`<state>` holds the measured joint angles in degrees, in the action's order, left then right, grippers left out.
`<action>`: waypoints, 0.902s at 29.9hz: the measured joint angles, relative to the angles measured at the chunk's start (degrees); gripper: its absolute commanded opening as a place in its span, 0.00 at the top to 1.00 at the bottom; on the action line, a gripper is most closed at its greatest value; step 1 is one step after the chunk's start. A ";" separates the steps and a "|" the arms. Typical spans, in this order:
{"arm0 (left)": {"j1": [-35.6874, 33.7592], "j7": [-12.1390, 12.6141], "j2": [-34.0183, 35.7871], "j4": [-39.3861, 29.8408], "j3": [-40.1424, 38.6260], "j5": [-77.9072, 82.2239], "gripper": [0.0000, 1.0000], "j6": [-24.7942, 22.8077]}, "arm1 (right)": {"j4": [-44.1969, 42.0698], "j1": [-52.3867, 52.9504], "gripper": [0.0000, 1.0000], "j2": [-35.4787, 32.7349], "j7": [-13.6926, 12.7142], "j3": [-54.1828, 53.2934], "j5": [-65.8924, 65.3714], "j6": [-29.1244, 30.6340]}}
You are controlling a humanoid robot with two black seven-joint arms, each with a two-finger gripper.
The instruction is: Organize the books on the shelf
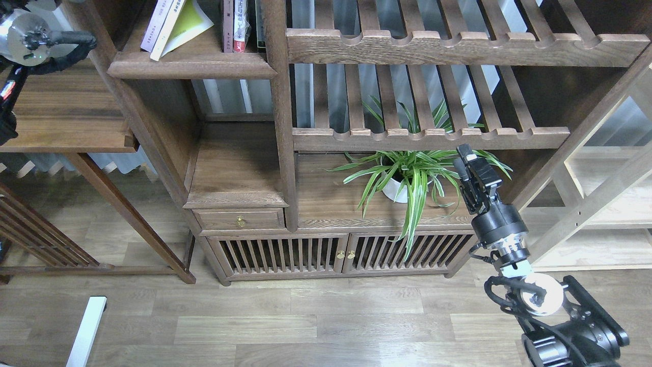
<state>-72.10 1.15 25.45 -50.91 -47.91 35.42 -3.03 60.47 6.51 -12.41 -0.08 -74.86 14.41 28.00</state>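
- two books [175, 23] lean together on the dark wooden shelf [191, 63] at upper left, yellow-green cover outermost.
- right gripper [471, 163] hangs before a potted plant [407, 176], holding nothing; finger spacing cannot be told.
- left arm's joint [23, 33] shows at the left edge; its gripper is out of sight.

The shelf [191, 65] is dark brown wood with visible grain. On it, one book [152, 25] has a pale lavender cover, the next [189, 23] is yellow-green and white, and a third [239, 28] shows a red and white spine. The plant [412, 176] has green, white-striped leaves in a white pot [395, 192]. The floor [305, 316] is grey-brown planks.
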 measured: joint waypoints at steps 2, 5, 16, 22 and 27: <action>0.10 -0.02 0.06 -0.04 0.01 0.00 0.71 -0.04 | 0.00 0.00 0.46 0.00 0.06 0.00 0.00 0.00; 0.23 -0.02 0.11 -0.08 0.01 0.00 0.70 -0.06 | 0.00 -0.01 0.46 -0.01 0.07 0.00 0.00 0.00; 0.72 -0.03 0.20 -0.01 -0.01 0.00 0.69 -0.06 | 0.00 -0.01 0.46 -0.07 0.08 -0.01 0.00 0.00; 0.21 -0.10 -0.78 -0.46 -0.32 -0.24 0.65 -0.12 | -0.07 -0.01 0.46 -0.07 0.08 -0.02 0.00 0.00; 0.13 -0.37 -1.63 -1.04 -0.74 -0.75 0.48 -0.21 | -0.14 0.10 0.46 -0.07 0.04 0.02 0.00 0.00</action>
<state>-71.96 0.78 23.83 -51.95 -48.65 34.67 -3.23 60.33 6.61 -12.48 -0.04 -74.84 14.41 28.00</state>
